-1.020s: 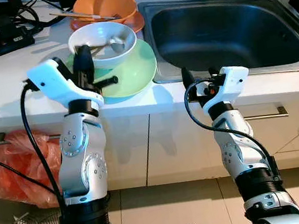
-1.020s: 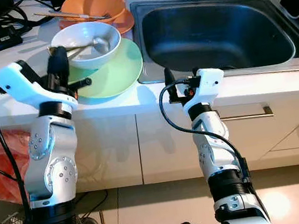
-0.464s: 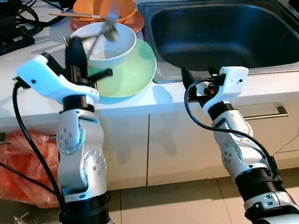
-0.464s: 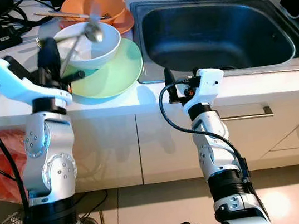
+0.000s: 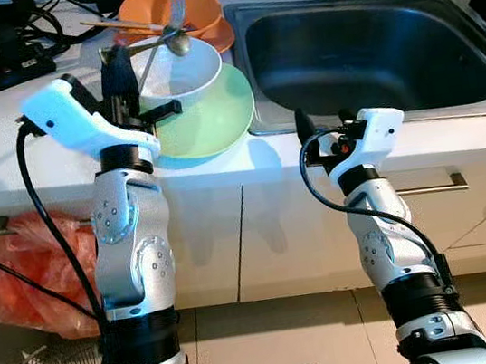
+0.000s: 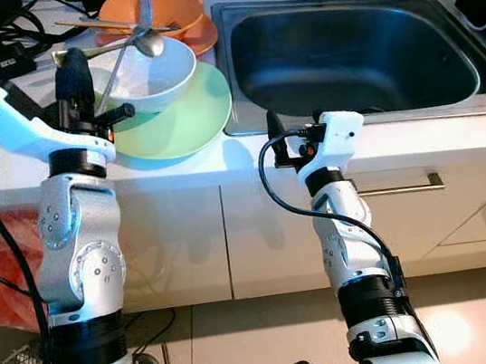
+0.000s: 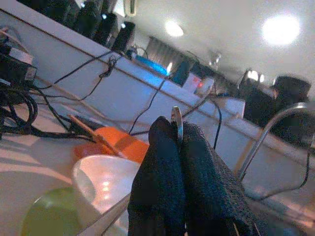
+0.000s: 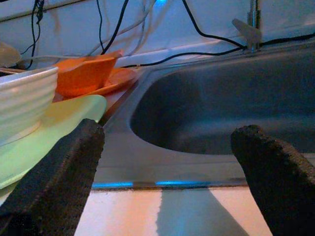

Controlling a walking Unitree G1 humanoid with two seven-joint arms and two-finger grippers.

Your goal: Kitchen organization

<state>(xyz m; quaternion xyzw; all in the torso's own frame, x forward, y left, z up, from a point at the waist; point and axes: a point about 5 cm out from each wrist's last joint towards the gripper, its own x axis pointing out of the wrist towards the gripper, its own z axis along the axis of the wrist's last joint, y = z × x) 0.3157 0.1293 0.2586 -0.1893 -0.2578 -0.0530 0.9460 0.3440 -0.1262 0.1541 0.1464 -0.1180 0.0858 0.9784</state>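
Left gripper (image 5: 118,61) clamps the metal spoon (image 5: 169,43) above my white ribbed bowl (image 5: 173,67).
Right gripper (image 5: 321,124) spread wide near the steel sink (image 5: 369,44).

left tool (image 5: 120,72) raised, spoon (image 5: 169,45) lifted from bowl (image 5: 173,69)

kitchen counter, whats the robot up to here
The left gripper is shut on a metal spoon, holding it above the white bowl that sits on a green plate. An orange bowl stands behind them, beside the sink. The right gripper is open and holds nothing, level with the counter edge before the sink.
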